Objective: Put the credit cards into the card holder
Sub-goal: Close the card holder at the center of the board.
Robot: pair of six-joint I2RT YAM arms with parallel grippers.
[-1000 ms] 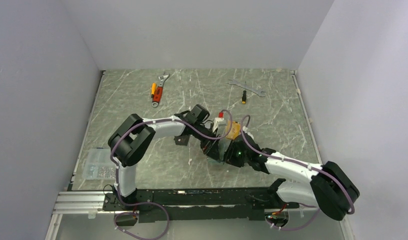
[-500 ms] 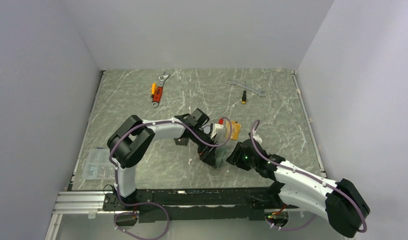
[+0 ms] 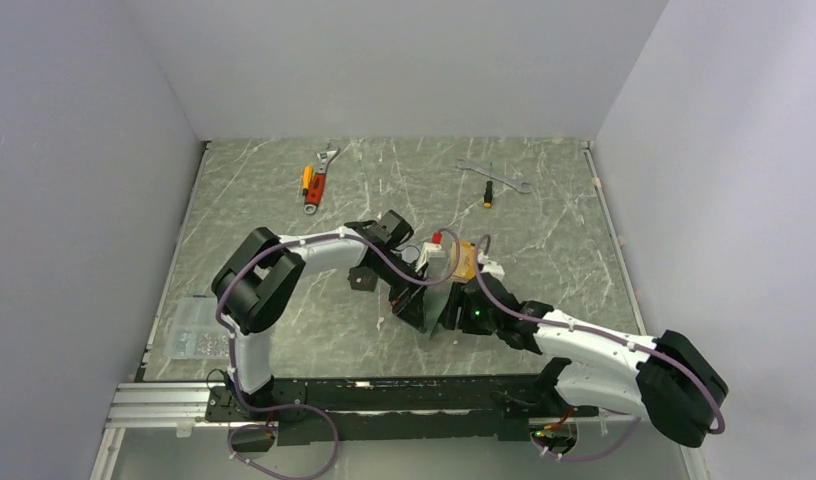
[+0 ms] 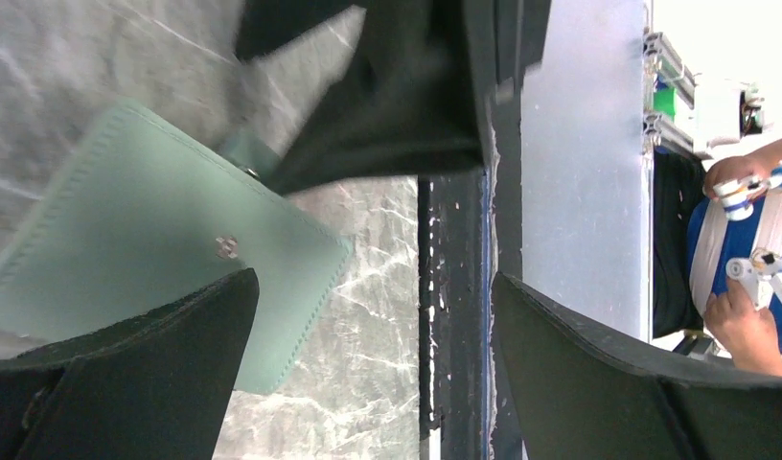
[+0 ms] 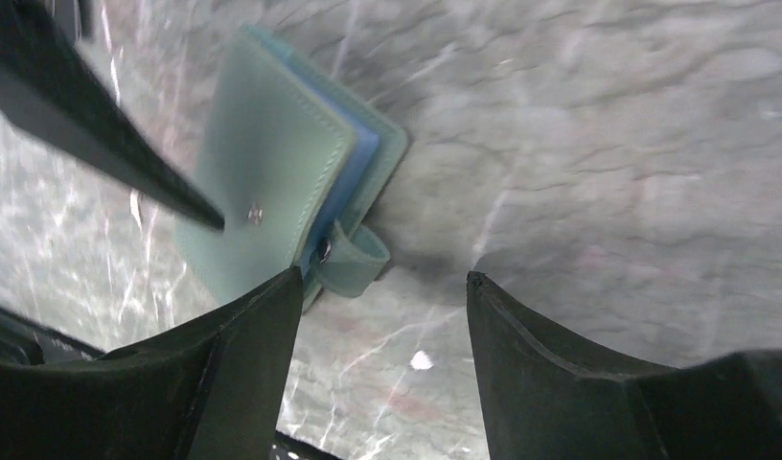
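The sage-green card holder (image 5: 272, 153) lies folded on the marble table, with its blue inside edge and snap tab (image 5: 356, 261) showing. It also shows in the left wrist view (image 4: 148, 230) and, mostly hidden by both grippers, in the top view (image 3: 436, 314). My left gripper (image 4: 373, 278) is open, with one finger (image 5: 100, 129) hovering above the holder's cover. My right gripper (image 5: 382, 278) is open and empty, low over the table just beside the snap tab. An orange-gold card (image 3: 469, 262) lies right behind the grippers. A dark flat card (image 3: 362, 280) lies to their left.
An orange-handled adjustable wrench (image 3: 316, 180) lies at the back left. A steel wrench (image 3: 494, 175) and a small screwdriver (image 3: 488, 192) lie at the back right. A clear parts box (image 3: 196, 330) sits at the left near edge. The table's front rail (image 4: 454, 316) is close.
My right arm pulled back to the right, then came in again to the holder's tab side. My left gripper shifted slightly left, staying above the holder.
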